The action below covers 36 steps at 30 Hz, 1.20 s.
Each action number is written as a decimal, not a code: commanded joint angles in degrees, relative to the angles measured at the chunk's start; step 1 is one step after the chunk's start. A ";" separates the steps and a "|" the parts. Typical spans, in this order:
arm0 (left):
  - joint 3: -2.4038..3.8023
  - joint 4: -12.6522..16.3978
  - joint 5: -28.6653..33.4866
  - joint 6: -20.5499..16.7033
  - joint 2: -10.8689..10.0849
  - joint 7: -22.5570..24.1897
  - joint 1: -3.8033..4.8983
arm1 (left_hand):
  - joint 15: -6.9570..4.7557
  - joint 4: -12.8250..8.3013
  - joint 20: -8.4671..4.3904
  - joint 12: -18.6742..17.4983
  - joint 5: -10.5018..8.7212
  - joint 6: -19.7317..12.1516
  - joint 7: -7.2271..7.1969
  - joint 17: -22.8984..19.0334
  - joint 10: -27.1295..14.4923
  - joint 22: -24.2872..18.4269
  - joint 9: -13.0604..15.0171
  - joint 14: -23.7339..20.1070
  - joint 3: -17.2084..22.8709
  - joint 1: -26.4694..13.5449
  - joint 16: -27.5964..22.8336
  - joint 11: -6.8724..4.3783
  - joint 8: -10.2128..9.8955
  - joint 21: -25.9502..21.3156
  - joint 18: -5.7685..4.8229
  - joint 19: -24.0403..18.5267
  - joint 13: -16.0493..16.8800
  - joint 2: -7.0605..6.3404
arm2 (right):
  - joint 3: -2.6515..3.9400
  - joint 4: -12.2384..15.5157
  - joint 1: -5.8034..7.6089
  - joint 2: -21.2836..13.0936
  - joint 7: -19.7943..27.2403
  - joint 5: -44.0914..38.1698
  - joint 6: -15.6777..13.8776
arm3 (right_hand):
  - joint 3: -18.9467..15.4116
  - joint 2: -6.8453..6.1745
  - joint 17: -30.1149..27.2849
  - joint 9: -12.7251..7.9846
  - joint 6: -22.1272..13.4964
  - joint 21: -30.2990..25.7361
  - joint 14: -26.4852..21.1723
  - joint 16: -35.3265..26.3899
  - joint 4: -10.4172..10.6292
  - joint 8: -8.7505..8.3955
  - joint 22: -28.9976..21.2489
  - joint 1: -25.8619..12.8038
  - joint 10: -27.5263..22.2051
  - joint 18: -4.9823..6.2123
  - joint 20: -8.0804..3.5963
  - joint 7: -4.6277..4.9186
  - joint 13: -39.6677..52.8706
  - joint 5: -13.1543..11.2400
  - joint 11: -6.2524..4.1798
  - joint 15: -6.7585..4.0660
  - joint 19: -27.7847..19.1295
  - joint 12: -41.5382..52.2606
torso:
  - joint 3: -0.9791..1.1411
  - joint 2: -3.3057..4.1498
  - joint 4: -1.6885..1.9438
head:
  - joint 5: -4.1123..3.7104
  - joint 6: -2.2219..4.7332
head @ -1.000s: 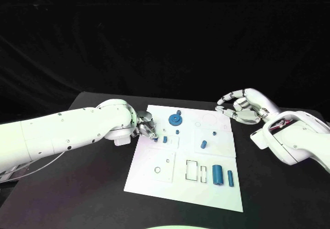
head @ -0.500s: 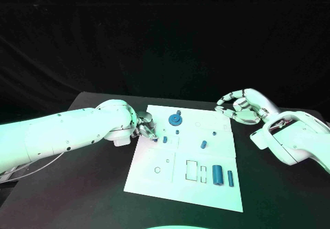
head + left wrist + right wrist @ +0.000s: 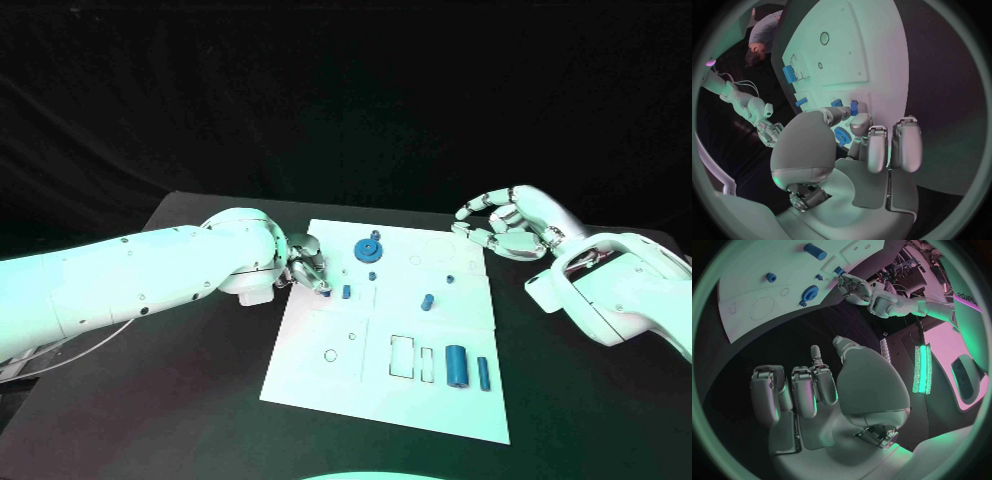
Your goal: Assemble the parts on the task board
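The white task board [image 3: 346, 370] lies in the middle of the table. On it are a blue gear [image 3: 368, 250], small blue pegs [image 3: 427, 301] and, near the front right, two blue cylinders [image 3: 456, 366]. My left hand [image 3: 306, 266] is at the board's left edge, its fingertips down beside a small blue peg [image 3: 346, 292]. In the left wrist view the fingertips [image 3: 861, 121] end right at two small blue pieces [image 3: 854, 107]; whether one is pinched is unclear. My right hand [image 3: 505, 228] hovers over the board's far right corner, fingers curled in, holding nothing.
The black table [image 3: 173, 400] runs wide on both sides of the board. Outlined slots and a small hole [image 3: 330, 355] mark the board's front half. The right wrist view shows the board [image 3: 748, 295] with the gear [image 3: 809, 292] and my left hand [image 3: 856, 289] beyond it.
My left hand's fingers have shifted very slightly at the board's left edge. The right hand and the parts stay where they were.
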 commanded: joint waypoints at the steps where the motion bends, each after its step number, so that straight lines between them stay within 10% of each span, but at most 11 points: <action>1: -0.20 0.20 -0.53 1.47 0.05 -0.67 -0.33 | -0.43 -9.24 0.06 0.25 0.45 0.99 -0.39 15.10 0.55 2.31 -0.01 6.06 8.90 0.01 0.21 -0.07 0.26 0.27 -0.99 0.42 0.13 0.14 | 0.00 0.06 -0.05 0.01 0.20 -0.56 0.09 | -0.31 0.12 11.23 0.06 -0.21 -0.21 5.21 -0.31 0.03 0.22 11.91 -0.34 0.10 0.50 -0.55 -0.19 7.58 0.17 -0.38 -0.38 2.58 -0.06 | 0.02 -0.01 -0.03 | 0.05 -0.05; 36: -0.11 0.66 -1.55 1.69 0.16 -1.61 -0.34 | -1.04 -7.82 -0.29 2.31 2.61 2.46 -1.50 15.10 2.94 2.35 -1.36 6.06 5.01 -3.75 0.21 -0.87 0.89 0.22 -0.99 0.41 2.59 -1.41 | 0.00 0.11 -0.09 -0.10 0.22 -0.56 0.03 | -0.42 0.17 11.29 0.10 -0.24 -0.18 5.23 -0.29 0.06 0.33 11.95 -0.42 0.12 0.48 -0.58 -0.20 7.59 0.42 -0.39 -0.40 2.62 -0.05 | 0.13 0.00 -0.13 | 0.07 -0.35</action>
